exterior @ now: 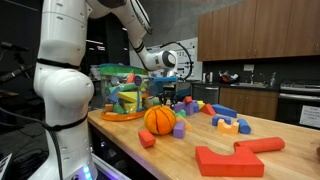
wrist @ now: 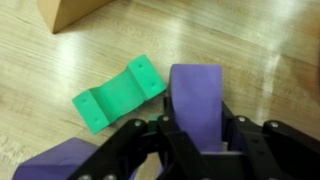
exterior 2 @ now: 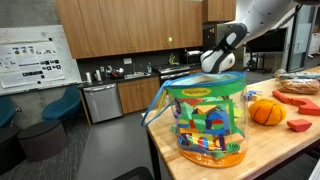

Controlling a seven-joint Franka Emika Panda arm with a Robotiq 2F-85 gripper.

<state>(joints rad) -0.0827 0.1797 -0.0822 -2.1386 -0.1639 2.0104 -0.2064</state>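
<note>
A light wooden butcher-block counter (exterior: 275,128) fills the near part of a kitchen-like room. Brown wooden wall cabinets (exterior 2: 130,25) line the far wall above a dark worktop, with a stainless steel dishwasher (exterior 2: 102,102) below them. To the left, a white printed poster (exterior 2: 32,52) hangs on a pale wall, near blue upholstered chairs (exterior 2: 66,102) on the grey floor (exterior 2: 115,145).

The gripper (wrist: 198,128) has black, bumpy fingers (wrist: 150,142). Behind it, the arm (exterior: 60,90) is fat, round and white.
</note>
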